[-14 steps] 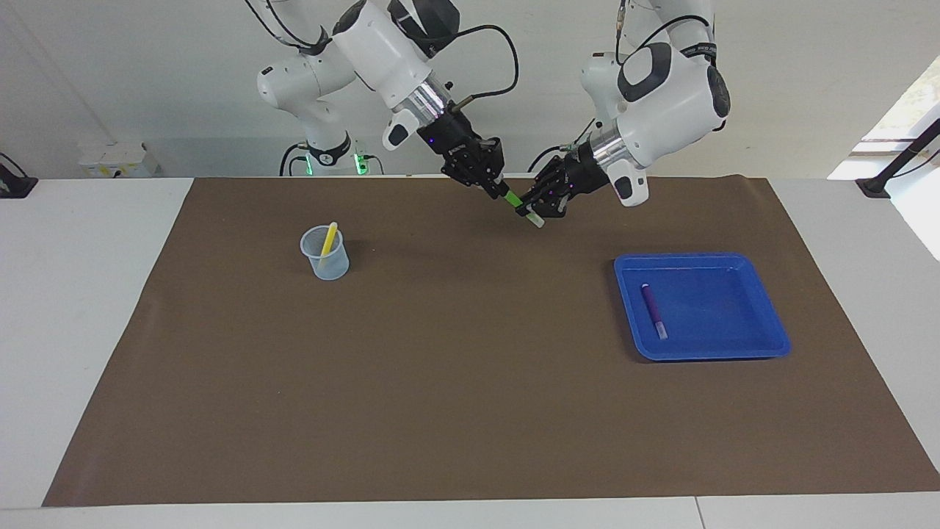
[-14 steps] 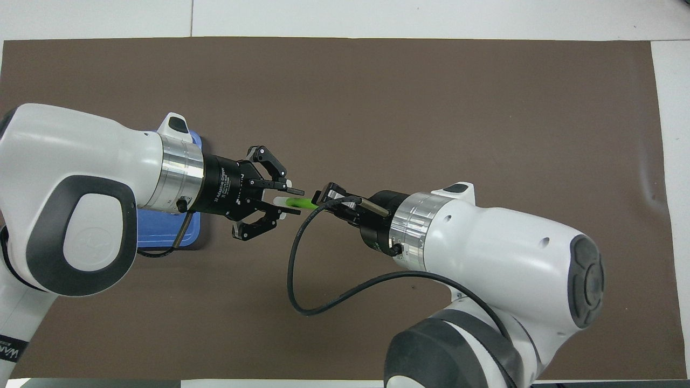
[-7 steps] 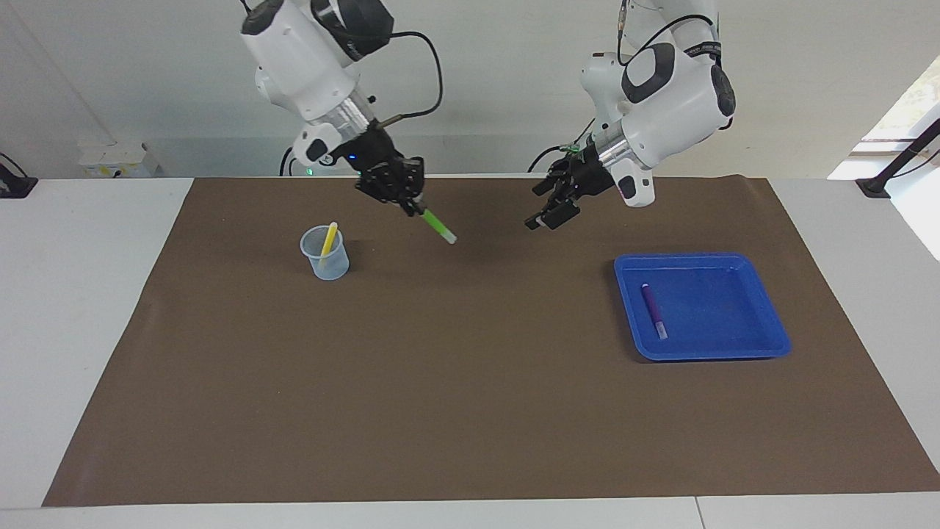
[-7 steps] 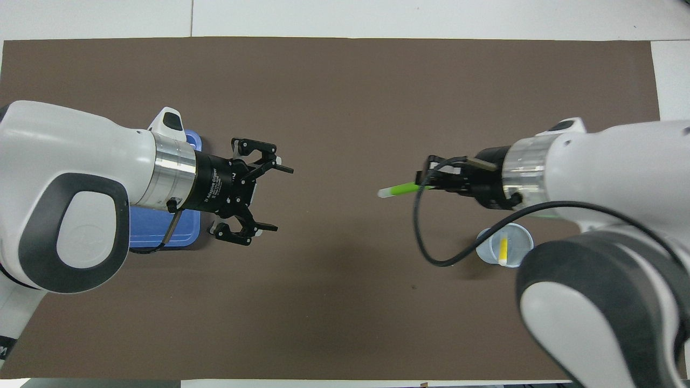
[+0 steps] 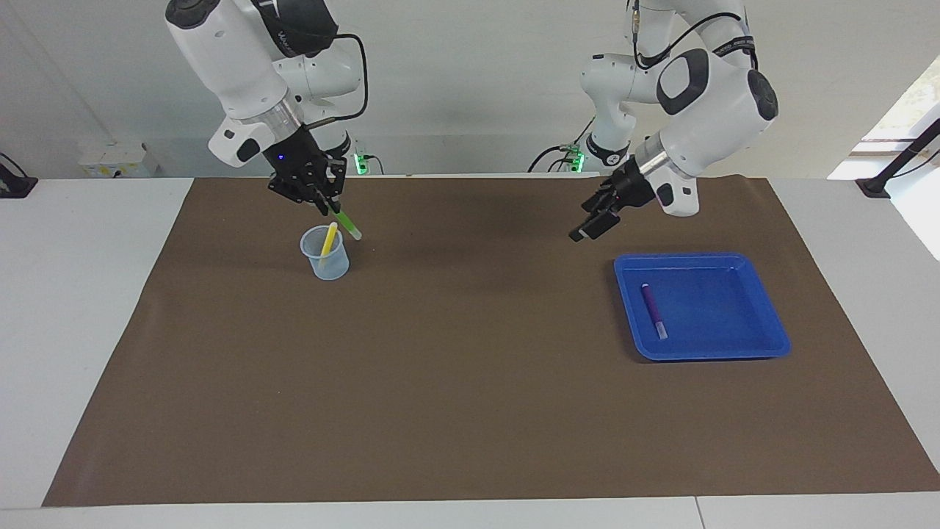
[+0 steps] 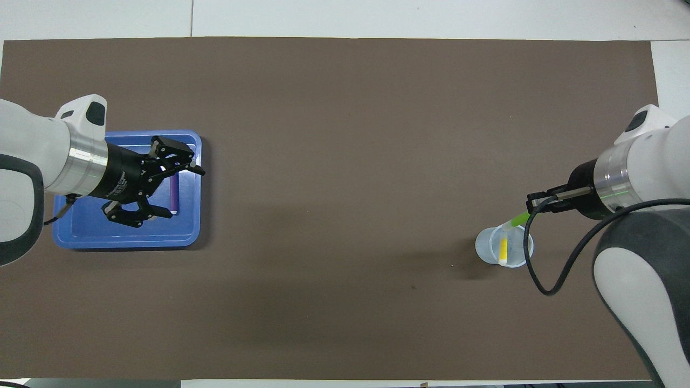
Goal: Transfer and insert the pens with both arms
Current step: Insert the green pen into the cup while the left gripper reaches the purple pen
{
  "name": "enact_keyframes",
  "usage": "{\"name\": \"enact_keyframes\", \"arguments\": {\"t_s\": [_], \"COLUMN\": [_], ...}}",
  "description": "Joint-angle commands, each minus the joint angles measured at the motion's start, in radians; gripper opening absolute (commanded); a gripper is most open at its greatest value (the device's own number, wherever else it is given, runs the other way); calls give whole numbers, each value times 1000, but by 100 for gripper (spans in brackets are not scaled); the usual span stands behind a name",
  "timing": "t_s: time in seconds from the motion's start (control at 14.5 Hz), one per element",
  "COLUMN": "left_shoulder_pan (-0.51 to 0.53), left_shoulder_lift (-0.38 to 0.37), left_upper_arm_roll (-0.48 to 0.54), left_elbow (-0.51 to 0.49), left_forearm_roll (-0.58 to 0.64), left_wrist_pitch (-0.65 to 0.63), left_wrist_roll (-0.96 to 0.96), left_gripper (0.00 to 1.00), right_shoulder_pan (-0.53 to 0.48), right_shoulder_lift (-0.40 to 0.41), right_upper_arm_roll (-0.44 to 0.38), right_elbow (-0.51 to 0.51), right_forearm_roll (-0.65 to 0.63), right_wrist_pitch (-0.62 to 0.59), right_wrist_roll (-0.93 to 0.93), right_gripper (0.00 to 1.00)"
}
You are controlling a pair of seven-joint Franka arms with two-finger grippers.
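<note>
My right gripper (image 5: 328,206) is shut on the green pen (image 5: 347,225) and holds it tilted, with its pale tip just above the rim of the clear cup (image 5: 324,258). The yellow pen (image 5: 328,239) stands in that cup. In the overhead view the right gripper (image 6: 535,203) holds the green pen (image 6: 518,219) over the cup (image 6: 488,249) with the yellow pen (image 6: 503,250) inside. My left gripper (image 5: 587,229) is open and empty, up in the air over the blue tray (image 5: 764,334). The purple pen (image 5: 653,310) lies in the tray. The overhead view shows the left gripper (image 6: 183,193) above the purple pen (image 6: 173,195).
A brown mat (image 5: 455,382) covers most of the white table (image 5: 73,294). The tray (image 6: 81,240) sits toward the left arm's end, the cup toward the right arm's end.
The left gripper let go of the green pen, opened and drew back over the tray. The right gripper carried the green pen from the table's middle to just above the cup.
</note>
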Motion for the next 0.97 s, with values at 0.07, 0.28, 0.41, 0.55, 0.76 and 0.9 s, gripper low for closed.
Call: {"name": "enact_keyframes", "arguments": {"t_s": [0.07, 0.28, 0.41, 0.55, 0.76, 0.9], "left_shoulder_pan": [48, 77, 75, 65, 71, 71], "left_shoulder_lift": [34, 82, 132, 194, 269, 303], "left_upper_arm_roll": [-5, -5, -5, -5, -7, -8], "left_elbow": [-26, -79, -127, -124, -118, -115], "left_forearm_roll": [166, 220, 266, 273, 348, 348], "left_wrist_pitch": [23, 165, 312, 374, 444, 445], "left_wrist_roll": [308, 493, 579, 633, 696, 721], "left_gripper": [100, 100, 100, 100, 100, 97], "right_shoulder_pan": [-76, -89, -84, -79, -75, -75], "right_shoulder_lift": [-129, -123, -120, -118, -98, -95], "right_upper_arm_roll": [13, 14, 16, 16, 16, 17], "right_elbow": [-250, -287, -314, -337, -351, -351], "right_forearm_roll": [-44, -44, -44, -44, -44, -41], "right_wrist_pitch": [141, 157, 195, 216, 232, 230], "right_wrist_roll": [-110, -102, -81, -56, -24, -15], "right_gripper": [0, 0, 0, 0, 0, 14]}}
